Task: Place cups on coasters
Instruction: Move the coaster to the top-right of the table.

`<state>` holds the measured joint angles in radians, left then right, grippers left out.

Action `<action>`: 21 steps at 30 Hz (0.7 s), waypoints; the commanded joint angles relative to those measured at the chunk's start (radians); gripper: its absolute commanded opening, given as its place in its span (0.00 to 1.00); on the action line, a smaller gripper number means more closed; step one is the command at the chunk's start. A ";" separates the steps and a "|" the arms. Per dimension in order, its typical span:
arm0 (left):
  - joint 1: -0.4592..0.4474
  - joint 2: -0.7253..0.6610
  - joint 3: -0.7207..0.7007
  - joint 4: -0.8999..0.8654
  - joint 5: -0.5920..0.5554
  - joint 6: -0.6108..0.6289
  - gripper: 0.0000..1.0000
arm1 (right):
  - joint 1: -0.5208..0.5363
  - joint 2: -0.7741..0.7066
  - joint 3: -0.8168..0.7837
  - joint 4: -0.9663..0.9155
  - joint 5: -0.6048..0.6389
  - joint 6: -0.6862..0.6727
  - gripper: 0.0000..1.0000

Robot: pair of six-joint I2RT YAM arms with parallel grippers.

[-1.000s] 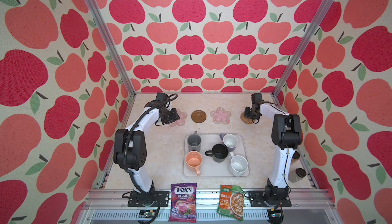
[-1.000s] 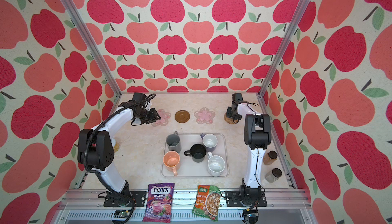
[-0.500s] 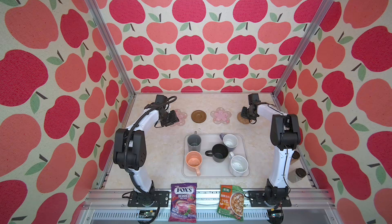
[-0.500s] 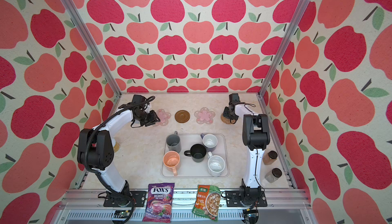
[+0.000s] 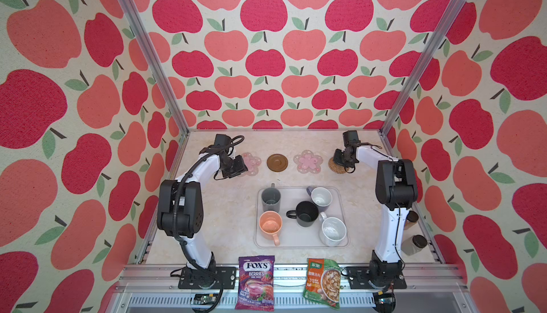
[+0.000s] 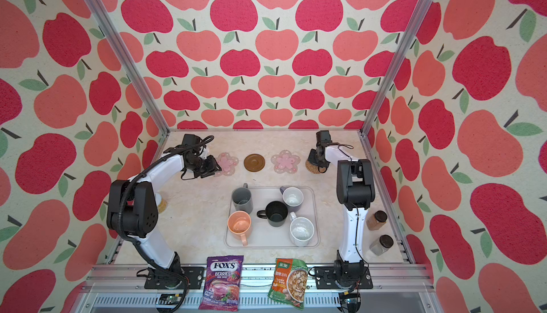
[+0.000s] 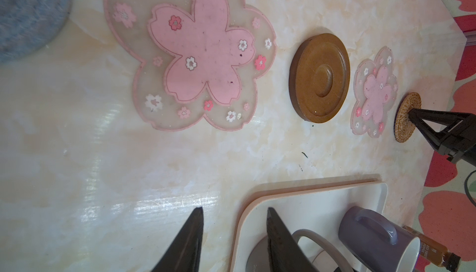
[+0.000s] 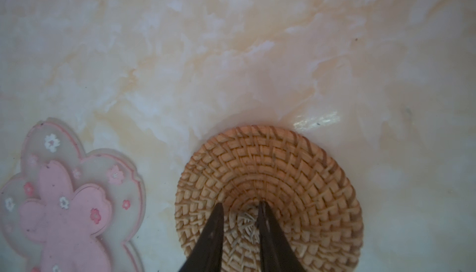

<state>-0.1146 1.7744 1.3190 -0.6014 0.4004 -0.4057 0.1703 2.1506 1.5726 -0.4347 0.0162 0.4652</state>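
In both top views, five cups stand in the pale tray (image 5: 296, 242): grey (image 5: 270, 200), lavender (image 5: 321, 197), black (image 5: 307, 213), peach (image 5: 270, 222) and speckled white (image 5: 333, 231). Behind the tray the coasters lie in a row: a pink flower (image 5: 253, 163), a brown disc (image 5: 277, 162), another pink flower (image 5: 307, 162) and woven rattan (image 5: 337, 168). A blue-grey coaster (image 7: 25, 13) shows in the left wrist view. My right gripper (image 8: 240, 206) hangs over the rattan coaster (image 8: 268, 180), jaws slightly open, nothing held. My left gripper (image 7: 234, 211) is open and empty beside the left flower (image 7: 201, 52).
Two dark-lidded jars (image 5: 411, 219) (image 5: 414, 245) stand by the right arm's base. Two snack bags (image 5: 256, 285) (image 5: 322, 286) lie on the front rail. Patterned walls close in the back and both sides.
My right gripper has shifted a little to the left over the rattan coaster and its jaws have parted. The left gripper has barely moved.
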 commanded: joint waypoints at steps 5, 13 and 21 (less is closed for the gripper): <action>0.007 -0.017 0.009 0.012 0.005 -0.011 0.43 | 0.004 -0.058 0.010 -0.044 -0.056 0.017 0.39; 0.007 -0.033 0.001 0.005 -0.028 -0.009 0.43 | 0.005 -0.148 0.002 -0.070 -0.022 -0.023 0.43; 0.007 -0.063 -0.003 -0.020 -0.081 0.013 0.43 | 0.008 -0.285 -0.114 -0.041 0.003 -0.053 0.47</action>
<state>-0.1135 1.7485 1.3190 -0.5941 0.3527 -0.4038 0.1703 1.9125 1.4944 -0.4656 -0.0055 0.4423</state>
